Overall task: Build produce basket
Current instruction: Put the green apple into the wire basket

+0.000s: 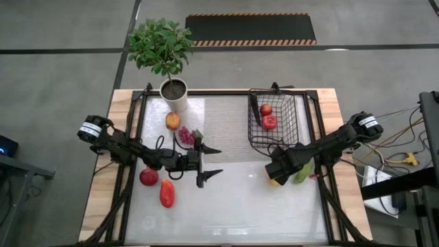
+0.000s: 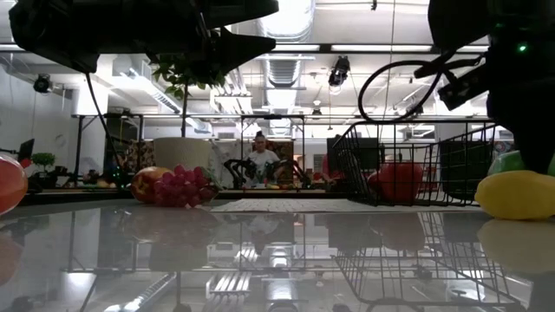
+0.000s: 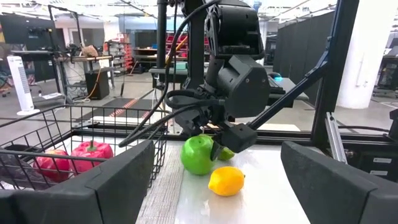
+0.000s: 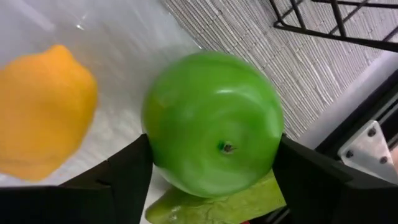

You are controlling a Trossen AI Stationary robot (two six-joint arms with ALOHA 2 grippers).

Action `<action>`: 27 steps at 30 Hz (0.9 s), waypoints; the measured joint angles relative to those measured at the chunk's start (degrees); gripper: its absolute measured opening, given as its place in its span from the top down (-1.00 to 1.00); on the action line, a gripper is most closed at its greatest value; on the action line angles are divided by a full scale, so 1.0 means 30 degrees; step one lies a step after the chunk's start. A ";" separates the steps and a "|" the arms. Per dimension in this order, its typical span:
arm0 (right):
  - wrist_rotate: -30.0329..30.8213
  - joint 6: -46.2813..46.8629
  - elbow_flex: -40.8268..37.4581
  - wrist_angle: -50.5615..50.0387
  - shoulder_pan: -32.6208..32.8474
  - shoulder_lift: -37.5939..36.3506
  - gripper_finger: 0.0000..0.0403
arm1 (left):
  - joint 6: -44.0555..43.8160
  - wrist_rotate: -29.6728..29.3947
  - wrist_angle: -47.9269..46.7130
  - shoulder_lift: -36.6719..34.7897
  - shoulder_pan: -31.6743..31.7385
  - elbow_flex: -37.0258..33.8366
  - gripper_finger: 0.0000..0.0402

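Table [image 1: 226, 199]: glossy white top with a woven mat in the middle; no writing can be read anywhere.
Potted plant [image 1: 173, 92]: one, in a white pot at the far edge, left of centre.
Basket [image 1: 293, 127]: one black wire basket near the far right corner, holding two red pieces [image 1: 268, 118].
Left arm: stretched level from the left edge toward the middle; left hand [image 1: 214, 162] spread wide, holding nothing.
Right arm: reaching in from the right edge; right hand [image 4: 211, 155] below the basket, fingers closed around one green apple [image 4: 212, 138].
Loose produce, right: one yellow lemon [image 3: 226, 181] just beside the apple, one green vegetable [image 1: 304, 172] near it.
Loose produce, left: one orange-red fruit [image 1: 172, 121], one bunch of purple grapes [image 1: 185, 136], one red apple [image 1: 149, 176], one red pepper [image 1: 167, 193].
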 joint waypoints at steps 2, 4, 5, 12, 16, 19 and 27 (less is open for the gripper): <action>-0.0020 -0.0006 0.0016 -0.0038 -0.0004 -0.0356 -0.37 | 0.0000 0.0000 0.0014 0.0000 0.0000 0.0000 -0.67; -0.0020 -0.0012 0.0297 -0.0582 0.0014 -0.0899 -0.39 | -0.0005 -0.0002 0.0022 0.0000 0.0000 0.0084 -0.67; -0.0013 -0.0069 0.0496 -0.0845 0.0043 -0.1229 -0.40 | -0.0007 0.0000 0.0039 0.0000 0.0000 0.0151 -0.67; 0.1202 -0.1349 0.1293 -0.0127 0.0292 -0.4285 -0.39 | 0.0251 0.0000 0.0030 0.0000 0.0000 0.0349 -0.67; 0.2950 -0.2904 0.0854 0.4355 0.0927 -0.6230 -0.40 | 0.0902 0.0000 0.0039 0.0000 -0.0007 0.0518 -0.67; 0.5175 -0.5297 -0.0137 0.9386 0.1579 -0.7295 -0.40 | 0.1608 0.0000 0.0031 0.0000 -0.0015 0.0756 -0.67; 0.7691 -1.4976 -0.5093 2.7340 0.2263 -0.7625 -0.40 | 0.4579 0.0531 0.0138 0.0131 -0.0303 0.2438 -0.67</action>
